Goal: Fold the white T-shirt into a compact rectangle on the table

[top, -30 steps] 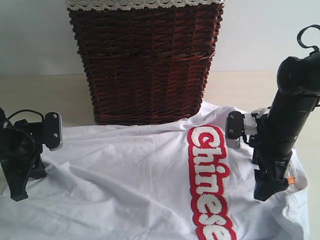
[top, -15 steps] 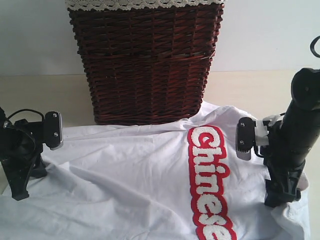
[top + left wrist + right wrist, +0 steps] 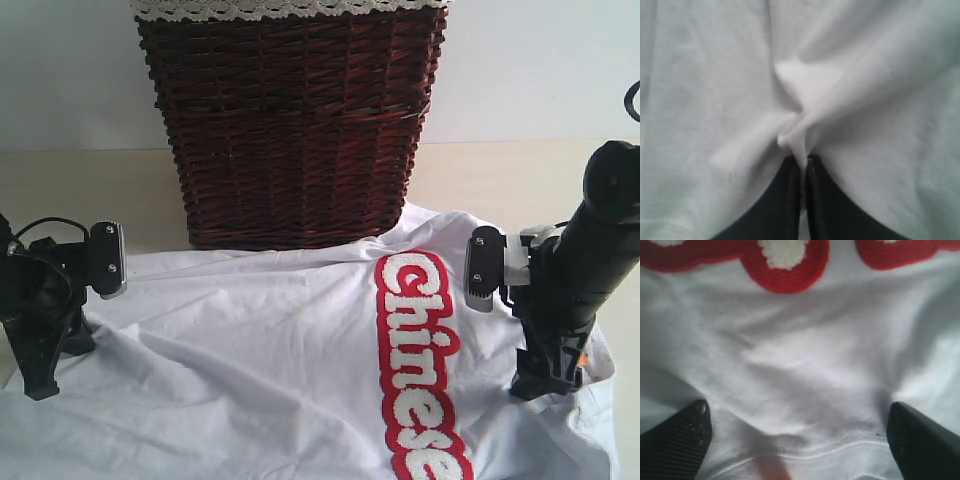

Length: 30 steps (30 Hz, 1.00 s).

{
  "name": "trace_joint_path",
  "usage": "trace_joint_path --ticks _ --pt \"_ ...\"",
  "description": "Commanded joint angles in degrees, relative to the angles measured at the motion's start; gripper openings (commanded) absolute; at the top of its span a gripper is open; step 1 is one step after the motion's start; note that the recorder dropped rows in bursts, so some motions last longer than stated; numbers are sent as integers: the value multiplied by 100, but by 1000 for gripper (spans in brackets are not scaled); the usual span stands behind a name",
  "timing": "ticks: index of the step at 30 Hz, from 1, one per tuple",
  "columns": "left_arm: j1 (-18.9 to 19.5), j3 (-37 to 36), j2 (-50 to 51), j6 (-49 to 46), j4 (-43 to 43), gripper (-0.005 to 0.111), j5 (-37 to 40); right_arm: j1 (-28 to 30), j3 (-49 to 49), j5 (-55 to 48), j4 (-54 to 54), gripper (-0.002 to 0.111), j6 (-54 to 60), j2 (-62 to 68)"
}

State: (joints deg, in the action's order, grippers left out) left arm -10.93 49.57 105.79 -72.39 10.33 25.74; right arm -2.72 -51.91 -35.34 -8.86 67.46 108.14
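The white T-shirt (image 3: pixel 250 350) lies spread and rumpled over the cream surface (image 3: pixel 90 190), filling the exterior view from the centre down to 6 o'clock, with its red-and-white lettering (image 3: pixel 420 350) running from the centre toward 5 o'clock. No clean fold or squared edge shows anywhere on it, so the task looks to be at an early stage: nearly all of the folding into a compact rectangle appears to be left. At 8 o'clock the left fingers (image 3: pixel 787 200) are clenched together on a small pinch of the white cloth, which bunches into a peak with creases radiating from it. At 4 o'clock the right fingers (image 3: pixel 680 440) stand spread wide apart, down on or just above the cloth, with a stitched hem running between them and the lettering just beyond; they grasp nothing. Judging from this, the right side has yet to take its hold before any fold can be carried over. At 12 o'clock a dark red wicker basket (image 3: pixel 290 130) stands on the surface, its base touching or just overlapping the far edge of the shirt. A lace-trimmed liner (image 3: pixel 290 8) shows along its rim, but the inside is hidden, so what it holds cannot be told.
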Motion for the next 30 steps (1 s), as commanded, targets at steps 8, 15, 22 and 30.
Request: trace_joint_path --ticks 8,15,22,30 --pt "10 -12 -41 -489 18 25 246 6 64 59 -312 91 321 583" --pt "10 -12 -28 -708 -129 62 562 6 64 71 -385 91 297 583" --pt "10 -12 23 -689 -151 1 654 6 64 104 -655 87 297 583" --pt "10 -12 -19 -638 -211 0 622 6 64 104 -437 1 291 572"
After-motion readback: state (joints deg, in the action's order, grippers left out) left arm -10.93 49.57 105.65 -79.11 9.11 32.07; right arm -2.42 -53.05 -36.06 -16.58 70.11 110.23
